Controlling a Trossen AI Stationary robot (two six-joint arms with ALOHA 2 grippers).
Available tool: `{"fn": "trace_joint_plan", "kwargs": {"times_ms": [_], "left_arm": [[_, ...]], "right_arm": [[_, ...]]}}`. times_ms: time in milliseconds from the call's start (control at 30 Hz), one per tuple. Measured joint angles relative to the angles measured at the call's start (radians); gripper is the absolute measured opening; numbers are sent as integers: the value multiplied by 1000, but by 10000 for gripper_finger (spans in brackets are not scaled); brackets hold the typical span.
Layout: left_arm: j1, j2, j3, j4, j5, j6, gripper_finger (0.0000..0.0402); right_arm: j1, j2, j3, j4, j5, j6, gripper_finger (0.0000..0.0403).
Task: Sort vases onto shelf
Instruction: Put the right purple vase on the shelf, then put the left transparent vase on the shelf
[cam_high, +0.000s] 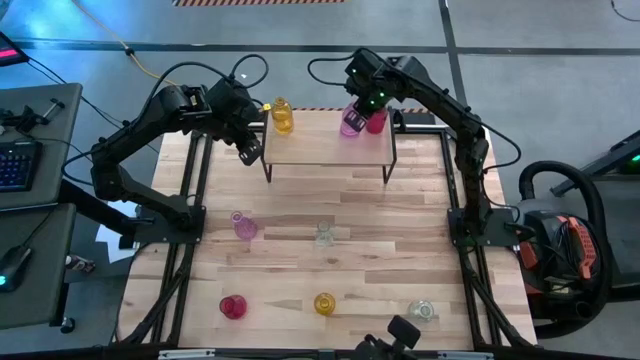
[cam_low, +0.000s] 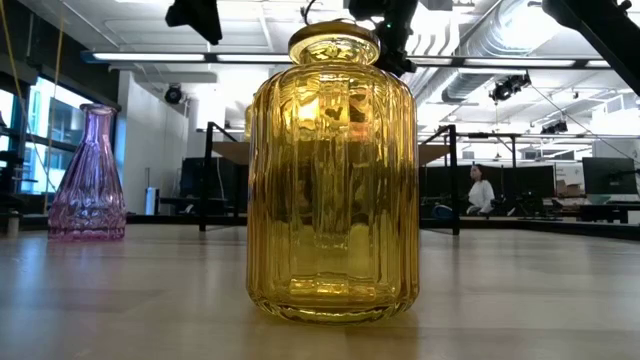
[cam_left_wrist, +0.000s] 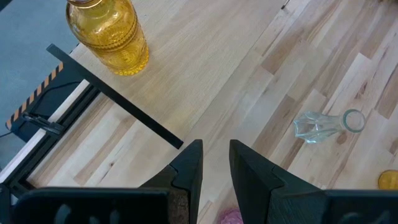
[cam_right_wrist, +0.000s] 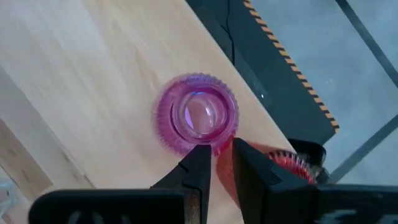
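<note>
The shelf (cam_high: 330, 150) stands at the table's far middle. A yellow vase (cam_high: 283, 115) stands upright on its far left corner; a pink vase (cam_high: 350, 122) and a red vase (cam_high: 376, 120) stand on its far right corner. My left gripper (cam_left_wrist: 216, 163) hovers by the shelf's left edge (cam_high: 248, 150), fingers a narrow gap apart, holding nothing. My right gripper (cam_right_wrist: 222, 158) hangs above the pink vase (cam_right_wrist: 198, 118) and red vase (cam_right_wrist: 293, 163), pointing down, a narrow gap between its fingers. On the table stand pink (cam_high: 243, 225), red (cam_high: 232, 306), yellow (cam_high: 324, 303) and clear (cam_high: 422, 311) vases; another clear vase (cam_high: 323, 235) stands upright too.
The shelf's black legs (cam_high: 267, 170) stand between the arms and the table's middle. In the low view the near yellow vase (cam_low: 330, 170) fills the middle and the pink vase (cam_low: 88, 175) stands left. A person (cam_low: 480, 190) sits far behind the table. Bare wood lies between the shelf and the loose vases.
</note>
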Motion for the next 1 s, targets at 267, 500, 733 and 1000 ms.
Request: {"fn": "trace_joint_plan", "kwargs": {"times_ms": [267, 500, 733, 1000], "left_arm": [[0, 0, 0, 0, 0, 0, 71], [0, 0, 0, 0, 0, 0, 71], [0, 0, 0, 0, 0, 0, 71], [-15, 13, 0, 31, 10, 3, 71]], "right_arm": [[0, 0, 0, 29, -26, 0, 46], [0, 2, 0, 44, -26, 0, 46], [7, 12, 0, 14, -27, 1, 46], [29, -24, 0, -80, -36, 53, 46]]}}
